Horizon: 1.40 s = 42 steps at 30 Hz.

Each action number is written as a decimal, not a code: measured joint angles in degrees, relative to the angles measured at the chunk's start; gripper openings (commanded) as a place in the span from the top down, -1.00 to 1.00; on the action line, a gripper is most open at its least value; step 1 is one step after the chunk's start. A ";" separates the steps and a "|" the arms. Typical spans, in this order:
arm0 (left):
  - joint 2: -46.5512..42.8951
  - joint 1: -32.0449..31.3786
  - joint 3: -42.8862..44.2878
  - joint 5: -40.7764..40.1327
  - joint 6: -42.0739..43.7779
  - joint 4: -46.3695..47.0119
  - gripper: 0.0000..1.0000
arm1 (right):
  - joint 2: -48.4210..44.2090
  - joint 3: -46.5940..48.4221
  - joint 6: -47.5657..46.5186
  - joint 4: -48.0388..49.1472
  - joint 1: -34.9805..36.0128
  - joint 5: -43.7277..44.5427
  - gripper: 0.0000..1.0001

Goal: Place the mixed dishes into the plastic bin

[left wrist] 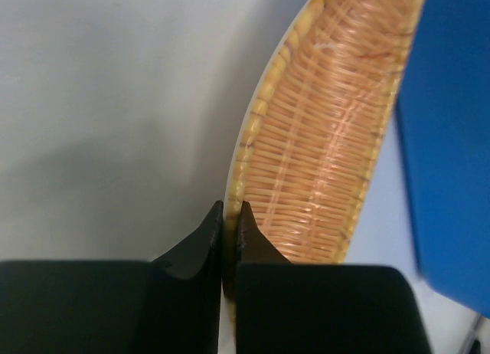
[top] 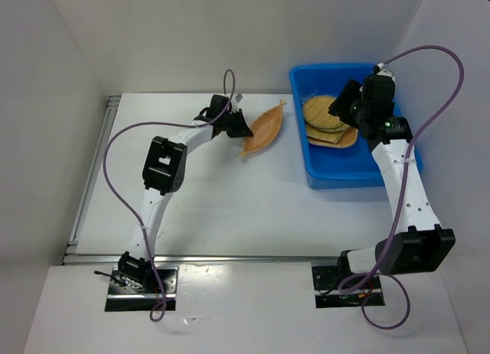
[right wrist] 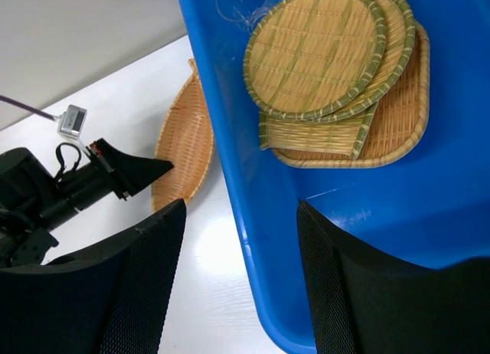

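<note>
Looked like robot lab cell. Plain white tabletop (top: 230, 208) was boxed by blank white partition walls (top: 46, 101), 3 sides; bare aluminium extrusion rail (top: 230, 258) ran along edges; arm bases (top: 132, 268) bolted on black mounting plates (top: 113, 300).

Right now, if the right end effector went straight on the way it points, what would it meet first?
Most likely the blue bin's side wall: it runs between the fingers of the open right end effector. Depth is unclear, so it might just clear the rim and reach the bin's floor.

The leaf tray (left wrist: 321, 139) runs off the left wrist view at 12 o'clock; overhead, the right arm (top: 402, 178) covers the stacked trays' (top: 323, 122) 3 o'clock edge.
</note>
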 measured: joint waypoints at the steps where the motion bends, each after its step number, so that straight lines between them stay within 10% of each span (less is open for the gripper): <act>1: -0.04 -0.07 0.04 0.11 0.28 0.15 1.00 | 0.00 0.00 -0.13 -0.02 0.20 -0.07 -0.33; 10: -5.07 0.00 -4.46 -1.57 -0.04 -2.34 1.00 | 6.19 0.42 -4.68 0.04 4.35 -8.92 -0.44; 24: -36.46 1.55 -27.21 4.33 -8.61 3.54 1.00 | 21.20 3.21 -4.09 5.05 12.33 -16.94 -0.39; 42: -36.37 1.51 -32.81 8.90 -12.41 4.74 1.00 | 22.45 6.88 -1.40 9.38 12.41 -17.03 -0.12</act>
